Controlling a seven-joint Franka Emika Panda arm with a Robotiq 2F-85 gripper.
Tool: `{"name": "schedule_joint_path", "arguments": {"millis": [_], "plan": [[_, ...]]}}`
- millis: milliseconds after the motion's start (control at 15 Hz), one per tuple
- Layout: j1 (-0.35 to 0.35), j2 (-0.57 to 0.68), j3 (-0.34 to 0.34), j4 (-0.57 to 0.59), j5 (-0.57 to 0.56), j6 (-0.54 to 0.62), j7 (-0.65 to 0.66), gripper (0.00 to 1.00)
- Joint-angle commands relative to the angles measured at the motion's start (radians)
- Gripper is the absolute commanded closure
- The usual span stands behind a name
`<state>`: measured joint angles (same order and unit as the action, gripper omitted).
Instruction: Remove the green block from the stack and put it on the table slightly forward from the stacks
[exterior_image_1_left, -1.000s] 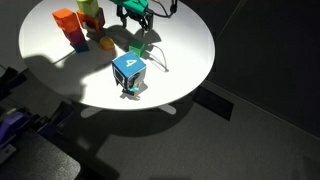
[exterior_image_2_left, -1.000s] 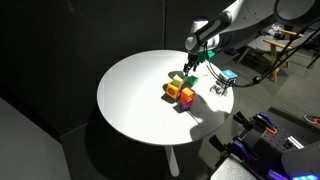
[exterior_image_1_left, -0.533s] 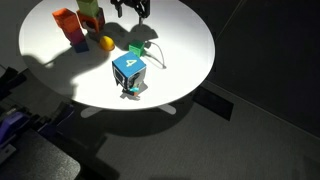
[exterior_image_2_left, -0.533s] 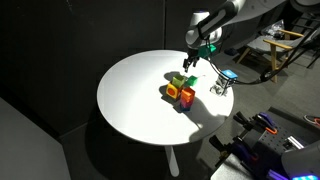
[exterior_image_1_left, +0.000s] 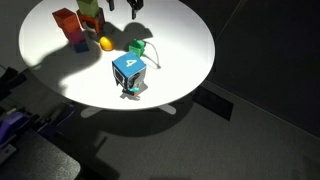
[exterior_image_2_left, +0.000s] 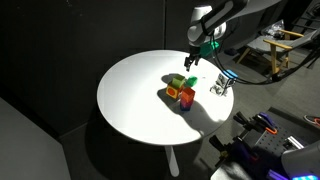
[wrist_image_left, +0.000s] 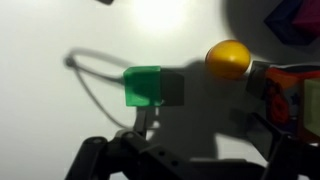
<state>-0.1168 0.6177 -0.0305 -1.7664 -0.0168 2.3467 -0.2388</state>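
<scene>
Right now I see the green block (exterior_image_1_left: 138, 47) lying flat on the white table (exterior_image_1_left: 185, 45), on its own and free of any grasp. In the wrist view the green block (wrist_image_left: 143, 85) sits a little way ahead of the jaws, nearer to the dark finger (wrist_image_left: 92, 155) at the lower left than to its partner at the lower right, and touching neither. The jaws are spread wide and hold nothing. In an exterior view they hang above the table with the arm (exterior_image_2_left: 225, 20) reaching in from the upper right. The thin grey shadow of the arm's cable curls over the table just beside the block. A yellow ball (wrist_image_left: 228, 58) rests close to the block on its other side, apart from it. In an exterior view that ball (exterior_image_1_left: 106, 43) lies between the block and the orange-topped stack (exterior_image_1_left: 68, 22). A second stack (exterior_image_1_left: 90, 10) stands just behind, near the table's far edge. A blue cube (exterior_image_1_left: 128, 73) marked with a white 4 stands nearer the camera, apart from the green block. From the wrist view I can see the orange and red edge of one stack at the right, beside the ball, and purple and dark blue blocks of the other at the top right corner.
</scene>
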Motion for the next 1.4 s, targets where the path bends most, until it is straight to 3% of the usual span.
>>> {"name": "schedule_joint_path", "arguments": {"millis": [0,467,1067,1333], "plan": [[0.025,-0.092,-0.015,-0.096,-0.040,-0.029,0.042,0.00],[0.051,-0.195,0.002,-0.219,-0.055,-0.106,0.027,0.00],[0.093,-0.310,-0.001,-0.387,-0.087,0.064,0.096,0.00],[0.084,-0.282,0.008,-0.363,-0.068,0.056,0.064,0.00]]}}
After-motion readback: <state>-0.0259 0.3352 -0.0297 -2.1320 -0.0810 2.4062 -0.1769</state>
